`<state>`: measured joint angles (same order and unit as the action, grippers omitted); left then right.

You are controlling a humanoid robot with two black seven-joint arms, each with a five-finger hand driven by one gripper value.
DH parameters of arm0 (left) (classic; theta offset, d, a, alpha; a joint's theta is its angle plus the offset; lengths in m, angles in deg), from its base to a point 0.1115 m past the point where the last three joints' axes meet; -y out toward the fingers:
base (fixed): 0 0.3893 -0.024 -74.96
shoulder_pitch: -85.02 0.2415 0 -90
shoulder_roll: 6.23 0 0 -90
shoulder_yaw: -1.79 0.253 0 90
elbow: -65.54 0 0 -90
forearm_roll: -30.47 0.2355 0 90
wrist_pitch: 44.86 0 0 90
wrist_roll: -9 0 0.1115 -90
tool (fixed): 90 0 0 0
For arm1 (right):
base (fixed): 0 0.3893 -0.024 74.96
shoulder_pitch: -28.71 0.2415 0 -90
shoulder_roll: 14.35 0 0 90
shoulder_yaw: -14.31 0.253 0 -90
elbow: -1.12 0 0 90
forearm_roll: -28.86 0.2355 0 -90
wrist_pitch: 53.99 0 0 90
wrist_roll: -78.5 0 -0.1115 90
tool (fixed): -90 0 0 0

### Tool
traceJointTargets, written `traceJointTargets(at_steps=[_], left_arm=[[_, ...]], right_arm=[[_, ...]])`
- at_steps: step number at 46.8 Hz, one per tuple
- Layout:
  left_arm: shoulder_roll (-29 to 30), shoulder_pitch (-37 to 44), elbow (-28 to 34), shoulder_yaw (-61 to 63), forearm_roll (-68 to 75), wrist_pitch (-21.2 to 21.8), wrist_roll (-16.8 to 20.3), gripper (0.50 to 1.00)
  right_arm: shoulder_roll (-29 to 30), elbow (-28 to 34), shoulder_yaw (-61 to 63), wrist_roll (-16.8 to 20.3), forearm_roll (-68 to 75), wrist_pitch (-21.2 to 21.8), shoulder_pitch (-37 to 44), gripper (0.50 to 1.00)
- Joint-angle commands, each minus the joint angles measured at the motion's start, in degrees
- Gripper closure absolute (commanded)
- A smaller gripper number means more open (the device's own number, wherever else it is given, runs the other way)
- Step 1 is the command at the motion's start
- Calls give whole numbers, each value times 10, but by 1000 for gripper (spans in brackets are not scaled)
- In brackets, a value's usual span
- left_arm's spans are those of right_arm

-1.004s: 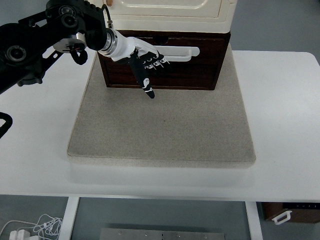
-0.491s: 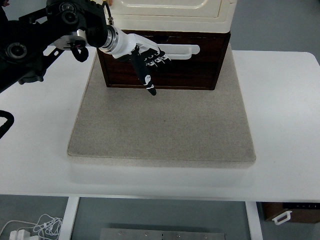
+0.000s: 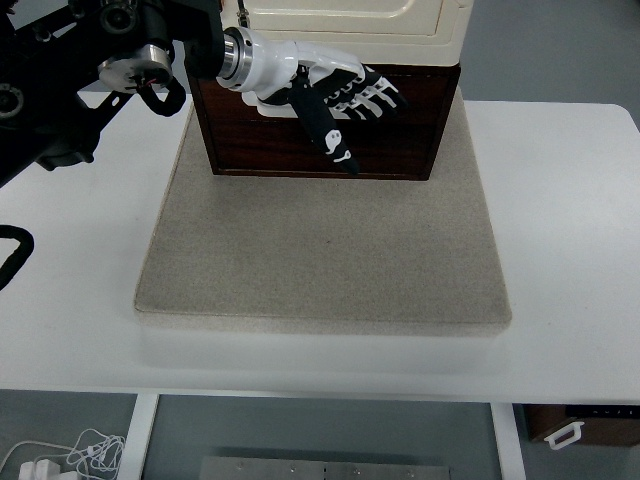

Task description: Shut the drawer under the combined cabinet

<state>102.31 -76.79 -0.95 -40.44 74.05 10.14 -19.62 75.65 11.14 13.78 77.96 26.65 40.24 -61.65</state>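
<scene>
At top centre, the left hand (image 3: 335,95) lies flat, fingers (image 3: 375,100) spread and holding nothing, against the drawer (image 3: 310,140), likely rigid wood best pushed squarely mid-front.

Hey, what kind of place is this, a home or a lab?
Most likely a robot test lab: a small cabinet with a dark drawer sits on a grey mat on a plain white table, and loose cables lie on the floor beneath.
</scene>
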Motion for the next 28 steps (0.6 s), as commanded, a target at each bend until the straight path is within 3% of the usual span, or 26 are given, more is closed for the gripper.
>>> traceJointTargets(at_steps=[1,28], left_arm=[[-7,0,1,-30,-6,0,29,500],[-8,1,16,-229,-60,0,209,500]], right_arm=[[0,0,0,0,0,0,0,548],[0,0,0,0,0,0,0,548]])
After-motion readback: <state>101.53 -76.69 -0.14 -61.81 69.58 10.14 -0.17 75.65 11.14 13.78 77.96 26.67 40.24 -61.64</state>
